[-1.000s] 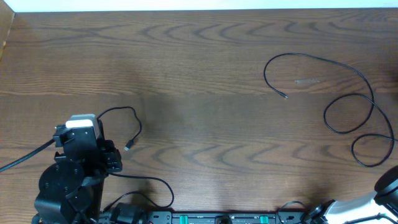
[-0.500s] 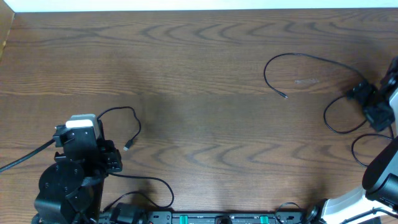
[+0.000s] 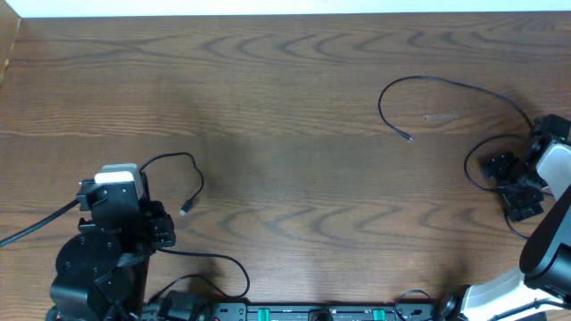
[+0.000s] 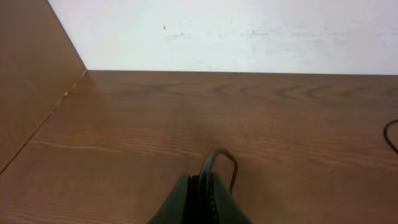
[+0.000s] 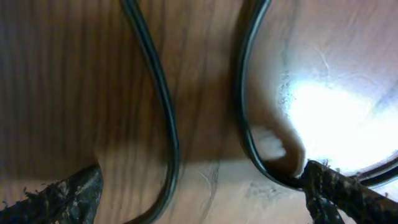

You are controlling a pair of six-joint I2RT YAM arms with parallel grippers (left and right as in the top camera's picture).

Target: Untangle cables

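Right arm: comes in from the near right corner of the table (image 3: pixel 285 107), wrist bent down over the table's right edge
Right gripper (image 3: pixel 509 185): fingers spread wide, tips low over the table top, astride a loop of the right cable (image 3: pixel 446 82)
Right cable: loose curves on the table's right part, plug end toward the table's middle; two strands pass between the fingers, one touching a fingertip (image 5: pixel 336 186)
Left arm: folded over its base at the table's near left corner
Left gripper (image 4: pixel 200 199): fingers pressed together on the left cable (image 3: pixel 194 169)
Left cable: arches out from the fingertips, silvery plug hanging above the table
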